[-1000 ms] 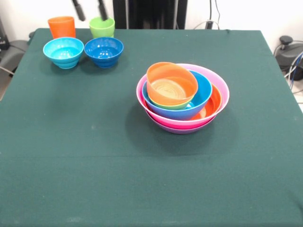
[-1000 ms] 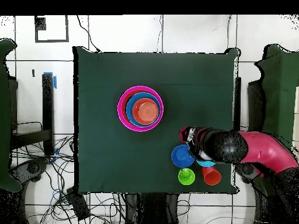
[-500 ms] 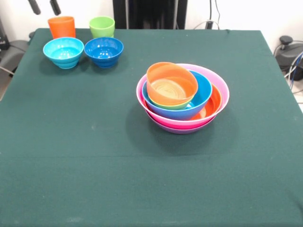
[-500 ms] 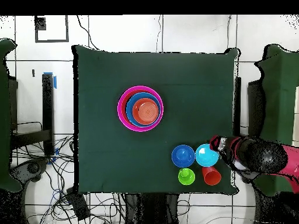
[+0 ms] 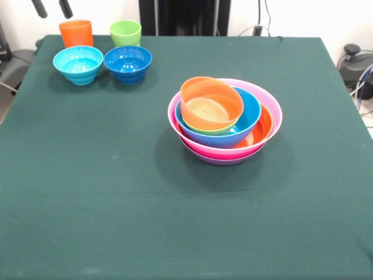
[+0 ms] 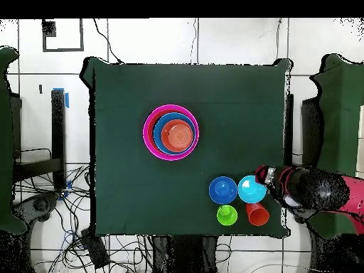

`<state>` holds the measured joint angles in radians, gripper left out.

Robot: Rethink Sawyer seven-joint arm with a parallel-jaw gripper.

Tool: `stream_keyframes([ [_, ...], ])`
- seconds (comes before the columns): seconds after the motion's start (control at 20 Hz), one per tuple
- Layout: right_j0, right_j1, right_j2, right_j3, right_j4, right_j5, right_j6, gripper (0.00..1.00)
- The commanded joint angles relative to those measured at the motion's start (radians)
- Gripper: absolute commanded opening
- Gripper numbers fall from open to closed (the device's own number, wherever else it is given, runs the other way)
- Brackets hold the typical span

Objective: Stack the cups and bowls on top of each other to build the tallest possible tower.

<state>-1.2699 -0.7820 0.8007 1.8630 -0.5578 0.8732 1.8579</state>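
Note:
The tower [image 5: 224, 119] stands right of the table's middle: pink and purple bowls at the base, then a large orange and a large blue bowl, a small lime green one, and a small orange bowl [image 5: 210, 104] tilted on top. It also shows in the overhead view [image 6: 170, 132]. At the far left stand the orange cup [image 5: 76, 32], the lime green cup [image 5: 126, 32], the light blue bowl [image 5: 78, 64] and the dark blue bowl [image 5: 127, 63]. My gripper [image 5: 52, 8] is open and empty, high and just left of the orange cup. In the overhead view the gripper [image 6: 270, 179] is beside the light blue bowl [image 6: 251, 190].
A dark green cloth [image 5: 116, 204] covers the table. The black pedestal [image 5: 183, 17] stands at the far side. Cables and a dark object [image 5: 356, 64] lie off the table's right edge. My arm [image 6: 320, 190] reaches in over the table's edge near the cups.
My gripper has moved away from above the lime green cup and dark blue bowl, past the orange cup toward the table's edge. It is still moving. The cups and bowls have not moved.

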Motion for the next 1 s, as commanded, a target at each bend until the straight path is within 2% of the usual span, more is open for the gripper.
stream_keyframes([
  [0.05, 0.191, 0.118, -0.062, -0.174, -0.126, -0.037, -0.049, 1.00],
  [0.15, 0.226, 0.163, -0.081, -0.238, -0.126, -0.062, -0.017, 1.00],
  [0.3, 0.273, 0.208, -0.103, -0.311, -0.118, -0.046, -0.001, 1.00],
  [0.45, 0.301, 0.248, -0.114, -0.372, -0.100, -0.006, -0.028, 1.00],
  [1.0, 0.337, 0.238, -0.153, -0.375, -0.097, -0.051, 0.003, 1.00],
])
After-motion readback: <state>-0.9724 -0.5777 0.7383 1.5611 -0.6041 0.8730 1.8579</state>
